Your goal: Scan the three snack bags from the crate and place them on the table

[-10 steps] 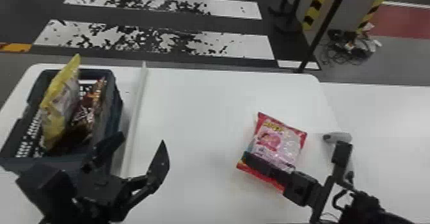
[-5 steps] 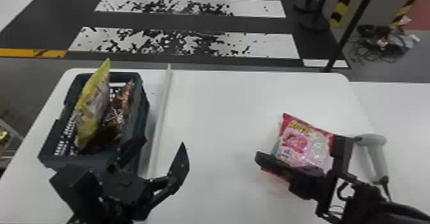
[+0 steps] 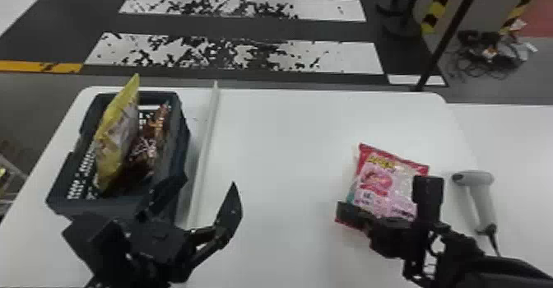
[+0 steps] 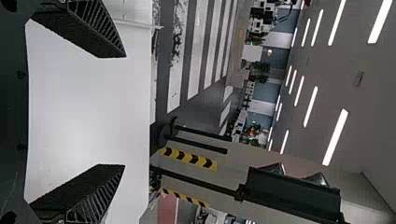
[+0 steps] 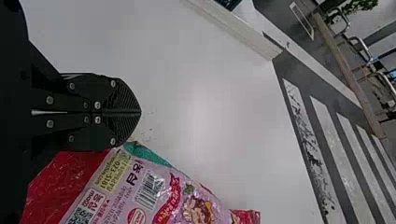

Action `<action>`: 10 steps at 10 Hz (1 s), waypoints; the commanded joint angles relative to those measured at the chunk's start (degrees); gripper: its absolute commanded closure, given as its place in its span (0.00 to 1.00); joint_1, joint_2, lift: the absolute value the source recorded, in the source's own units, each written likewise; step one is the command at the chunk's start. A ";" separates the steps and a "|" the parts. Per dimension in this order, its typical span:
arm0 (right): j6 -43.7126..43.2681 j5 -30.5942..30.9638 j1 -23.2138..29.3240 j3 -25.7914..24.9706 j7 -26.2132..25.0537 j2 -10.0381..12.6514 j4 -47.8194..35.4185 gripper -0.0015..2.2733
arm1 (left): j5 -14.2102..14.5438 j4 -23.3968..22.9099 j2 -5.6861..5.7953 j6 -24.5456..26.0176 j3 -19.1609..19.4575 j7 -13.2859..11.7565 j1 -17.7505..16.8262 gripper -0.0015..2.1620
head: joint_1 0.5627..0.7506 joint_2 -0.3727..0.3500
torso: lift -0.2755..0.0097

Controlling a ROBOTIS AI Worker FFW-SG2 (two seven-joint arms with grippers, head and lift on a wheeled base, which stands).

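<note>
Over the crate's near right corner, my left gripper point(image 3: 203, 188) is open with nothing between its fingers; the left wrist view also shows that gripper point(image 4: 123, 111) spread wide. The dark crate point(image 3: 88, 209) holds a yellow snack bag point(image 3: 115, 143) standing on edge and a brown-orange snack bag point(image 3: 148, 147) beside it. A pink and red snack bag point(image 3: 382, 180) lies on the table, partly covered by my right gripper point(image 3: 347, 213). In the right wrist view that gripper point(image 5: 140, 112) is shut on the edge of the pink bag point(image 5: 154, 196), whose printed barcode shows.
A grey handheld scanner point(image 3: 483, 196) with a cable rests right of the pink bag. A pale raised strip point(image 3: 205, 135) runs across the white table point(image 3: 279, 143) beside the crate. Beyond the far edge, a dark pole point(image 3: 446, 40) rises from the floor.
The head view has swung left, so the table and crate appear farther right. Relative to the pink bag, my right gripper has shifted a little nearer the robot. My left gripper remains open near the crate.
</note>
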 commanded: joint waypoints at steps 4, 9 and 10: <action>1.26 -1.48 1.75 -3.04 0.20 -0.69 -2.19 0.88 | 0.09 1.18 0.00 -0.47 -0.30 0.00 -0.73 0.01 | 0.70 0.41 | 0.75; 3.72 -7.45 4.12 -6.20 2.22 -1.13 -5.79 0.88 | 0.44 1.36 0.00 -1.17 -0.39 -0.18 -0.64 0.01 | 0.70 0.37 | 0.75; 4.07 -9.74 5.53 -7.70 2.22 -1.13 -9.31 0.88 | 0.44 1.36 0.00 -1.17 -0.39 -0.27 -0.47 0.01 | 0.70 0.37 | 0.75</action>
